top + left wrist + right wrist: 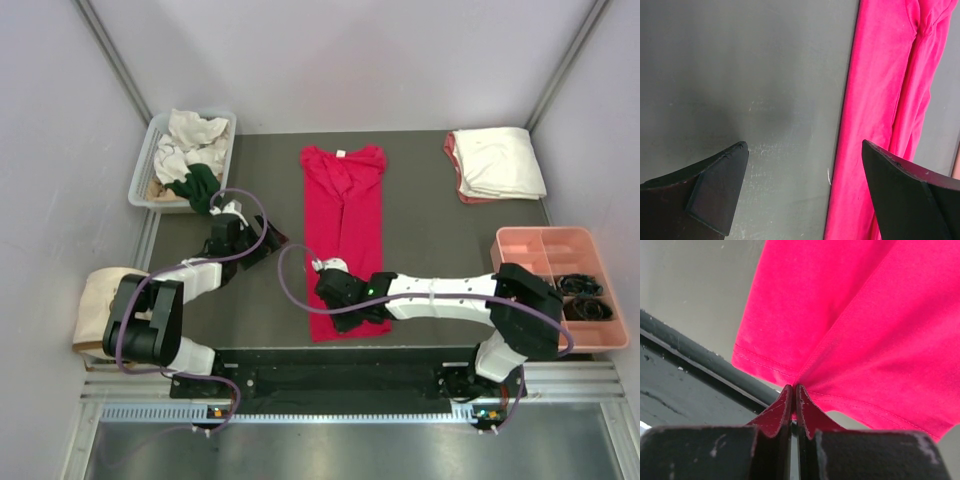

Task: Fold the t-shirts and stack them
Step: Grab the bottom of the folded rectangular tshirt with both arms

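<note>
**A:** What sits nearest?

**B:** The right hand (794, 390), low by the near edge of the surface (250, 180). It is clenched on the near hem of the red t-shirt (345, 205), close to the hem's left corner. The cloth rises out of the pinch in a crease.

**A:** And beside that arm?

**B:** On the near right is a pink tray (530, 250) with several compartments. Small dark items (585, 295) lie in its right-hand ones, too small to name. On the near left, by the left arm's base, is a beige bag (95, 300).

**A:** How does the red shirt lie?

**B:** It lies in the middle of the surface as a long narrow strip with its sides folded in. The hem is near, and the collar with its white label is far.

**A:** The other hand?

**B:** The left hand (803, 144) is released and grips nothing, its fingers spread wide. It is over bare surface just left of the shirt's left edge. Whether it touches the surface cannot be told.

**A:** Farther back?

**B:** At the far left corner a pale bin (143, 170) holds crumpled cream-white shirts (195, 130). A dark green shirt (200, 185) hangs over its near rim. At the far right is a folded cream-white shirt (500, 160) lying on a salmon-pink shirt (453, 158), which shows only along the left edge.
</note>
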Motion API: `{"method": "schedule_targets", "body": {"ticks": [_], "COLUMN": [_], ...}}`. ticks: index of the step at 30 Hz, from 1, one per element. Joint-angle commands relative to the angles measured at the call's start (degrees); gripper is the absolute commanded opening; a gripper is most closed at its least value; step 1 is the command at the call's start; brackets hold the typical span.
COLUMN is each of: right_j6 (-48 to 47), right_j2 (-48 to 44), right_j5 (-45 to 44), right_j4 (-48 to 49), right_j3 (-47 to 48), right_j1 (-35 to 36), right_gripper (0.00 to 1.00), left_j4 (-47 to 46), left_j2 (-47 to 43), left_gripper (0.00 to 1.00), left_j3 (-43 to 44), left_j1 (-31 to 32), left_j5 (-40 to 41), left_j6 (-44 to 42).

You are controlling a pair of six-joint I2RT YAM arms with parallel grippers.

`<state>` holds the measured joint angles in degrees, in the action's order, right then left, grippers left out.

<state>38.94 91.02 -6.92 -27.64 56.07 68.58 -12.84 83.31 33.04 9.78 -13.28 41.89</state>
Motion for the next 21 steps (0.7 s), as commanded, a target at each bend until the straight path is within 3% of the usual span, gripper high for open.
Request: {"method": "schedule_targets", "body": {"ticks": [1, 7, 11, 14, 17, 21], "right_j6": [-0.79, -0.97, -0.44, 0.78, 1.67, 1.76], "right_j2": [0.21, 0.73, 0.74, -1.81, -5.5, -10.59], "right_j5": [1.21, 1.38, -0.46, -6.77, -15.57, -17.17], "right_j4": [-0.49, -0.57, -1.01, -3.38, -6.46, -5.42], "right_j3": [3.34, 3.08, 3.08, 3.43, 4.3, 2.29], "right_j1": [2.09, 2.44, 2.44, 2.44, 1.83, -5.71], "right_gripper": [0.0, 0.03, 0.48, 0.65, 0.74, 0.75], "left_j4": [-2.1, -2.28, -2.1, -1.93, -1.57, -0.17], "left_j2": [0.45, 0.72, 1.16, 1.24, 1.24, 0.45], "left_gripper": [0.99, 0.99, 0.99, 0.99, 0.99, 0.99], "left_j3": [0.36, 0.45, 0.89, 1.24, 1.68, 2.65], "left_j1": [-0.38, -0.38, -0.38, -0.29, -0.38, -0.38], "left_j5": [-1.05, -1.31, -1.49, -1.58, -1.93, -2.89], "left_j6": [0.12, 0.3, 0.3, 0.21, 0.12, -0.67]}}
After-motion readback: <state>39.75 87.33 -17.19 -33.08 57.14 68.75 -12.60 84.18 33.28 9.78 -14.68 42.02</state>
